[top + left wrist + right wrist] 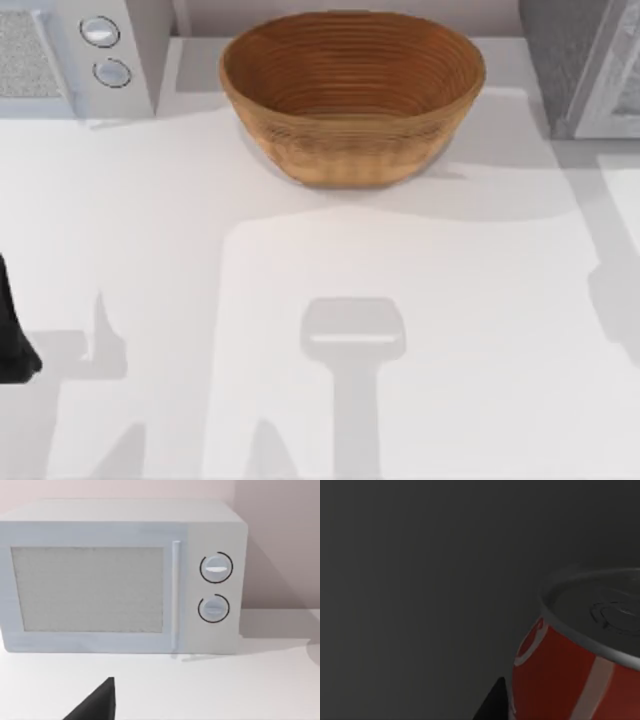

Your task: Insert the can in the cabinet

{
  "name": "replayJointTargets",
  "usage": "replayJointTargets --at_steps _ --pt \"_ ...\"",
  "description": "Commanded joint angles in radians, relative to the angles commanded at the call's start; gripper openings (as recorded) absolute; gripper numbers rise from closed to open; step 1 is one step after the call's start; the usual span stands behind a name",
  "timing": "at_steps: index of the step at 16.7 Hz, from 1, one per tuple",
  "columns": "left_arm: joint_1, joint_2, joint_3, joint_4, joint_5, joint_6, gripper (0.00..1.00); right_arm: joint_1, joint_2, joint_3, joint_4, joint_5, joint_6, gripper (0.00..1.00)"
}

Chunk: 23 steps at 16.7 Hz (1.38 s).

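The can (580,665) stood close before the right hand, against a dark grey surface in dim light; whether that hand gripped it could not be told. The left arm (15,330) sat parked at the table's (300,250) left edge, facing the microwave (120,575), its hand's state undeterminable. The basket (352,95) and cabinet (580,65) stood at the rear.

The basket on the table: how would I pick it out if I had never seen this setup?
Look along the back edge of the white table in the top view. Between the light grey microwave at the left and the dark speckled cabinet at the right sits the basket. It is the one round, brown, woven bowl; its neighbours are grey boxes.
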Motion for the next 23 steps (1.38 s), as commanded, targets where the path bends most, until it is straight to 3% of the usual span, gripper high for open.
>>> replayJointTargets --at_steps 5,18,23 --pt "0.000 0.000 0.000 0.000 0.000 0.000 1.00 0.000 0.000 0.001 0.000 0.000 0.000 0.00" --pt "0.000 0.000 0.000 0.000 0.000 0.000 1.00 0.000 0.000 0.001 0.000 0.000 0.000 0.98" --pt "0.000 0.000 0.000 0.000 0.000 0.000 1.00 0.000 0.000 0.001 0.000 0.000 0.000 1.00"
